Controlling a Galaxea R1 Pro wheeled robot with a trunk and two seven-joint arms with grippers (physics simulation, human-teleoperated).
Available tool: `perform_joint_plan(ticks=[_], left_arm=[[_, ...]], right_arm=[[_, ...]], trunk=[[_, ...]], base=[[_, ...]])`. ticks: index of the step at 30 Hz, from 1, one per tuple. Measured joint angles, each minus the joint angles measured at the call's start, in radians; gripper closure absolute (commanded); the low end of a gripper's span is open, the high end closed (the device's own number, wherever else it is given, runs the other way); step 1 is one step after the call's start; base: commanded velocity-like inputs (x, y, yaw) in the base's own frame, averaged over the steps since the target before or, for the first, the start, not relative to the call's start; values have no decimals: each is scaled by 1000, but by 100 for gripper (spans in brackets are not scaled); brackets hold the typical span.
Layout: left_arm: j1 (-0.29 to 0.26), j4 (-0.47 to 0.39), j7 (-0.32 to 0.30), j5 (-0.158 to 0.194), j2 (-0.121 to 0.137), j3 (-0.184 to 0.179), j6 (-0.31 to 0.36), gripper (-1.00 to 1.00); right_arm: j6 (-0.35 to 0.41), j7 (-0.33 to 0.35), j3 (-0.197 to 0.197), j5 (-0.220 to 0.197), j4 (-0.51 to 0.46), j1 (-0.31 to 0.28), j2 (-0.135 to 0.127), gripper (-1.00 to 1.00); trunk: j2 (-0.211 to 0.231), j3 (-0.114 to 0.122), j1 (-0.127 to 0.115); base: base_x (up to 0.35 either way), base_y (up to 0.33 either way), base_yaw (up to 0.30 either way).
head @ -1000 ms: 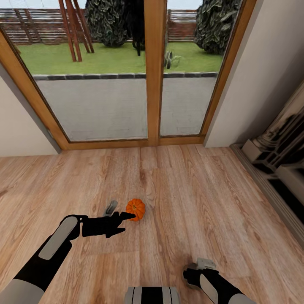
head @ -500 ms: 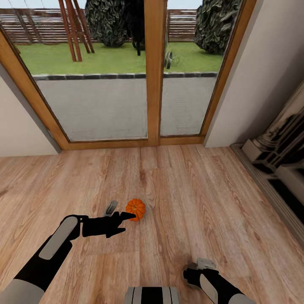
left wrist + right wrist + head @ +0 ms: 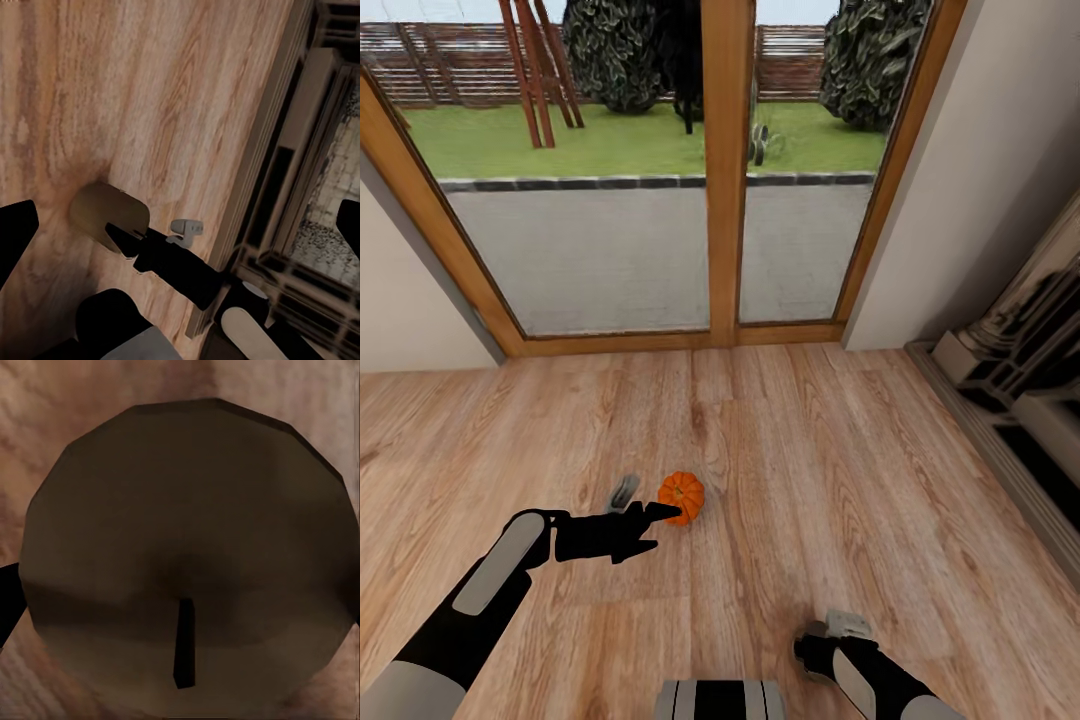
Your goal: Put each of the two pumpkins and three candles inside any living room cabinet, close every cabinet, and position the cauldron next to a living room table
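On the floor: a small round bright-orange ribbed pumpkin (image 3: 681, 495) sits on pale wood-grain planks (image 3: 810, 470), in front of tall glass doors in a honey-coloured wooden frame (image 3: 725, 170).
Key relation: the pumpkin lies beyond and below the left gripper (image 3: 643, 510), which points off to the right, not at it. One dark finger (image 3: 660, 513) overlaps it in the head view but is well clear of it; the other finger is dark too, and the grey piece is a part on the wrist. The round body has no long axis to line up with, so any squeeze across its middle would serve.
Nearer arm: the left, clearly; the right arm is low near the robot's base, well apart from the pumpkin.
Left gripper: fingers apart, not yet around the pumpkin. I judge it needs to turn and reach down so the fruit sits between them before closing.
Right gripper (image 3: 830, 640): pointed down at the floor. Its wrist view looks down on a short stubby beige-grey candle (image 3: 187, 562) with a dark wick, very close, with dark finger edges at either side. Whether it grips the candle I cannot tell.
Materials: the pumpkin is smooth and ribbed, likely to roll if nudged; the candle has a flat faceted top.
Side wall: an ornate pale carved fireplace (image 3: 1020, 350) stands beyond the right arm.
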Motion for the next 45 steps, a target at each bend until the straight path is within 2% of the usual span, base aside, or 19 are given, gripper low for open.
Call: perform_joint_plan(ticks=[40,45], left_arm=[[0,16,5,-10,1,2,-2,-100],[0,117,2,-5,2,11,-2,-100]], right_arm=[[-40,6,-1,-5,-13,1,-2,100],[-38,7,-2,-6,-16,1,-3,100]], trunk=[[9,155,-18],[11,174,-20]], base=[[0,0,0],[0,0,0]])
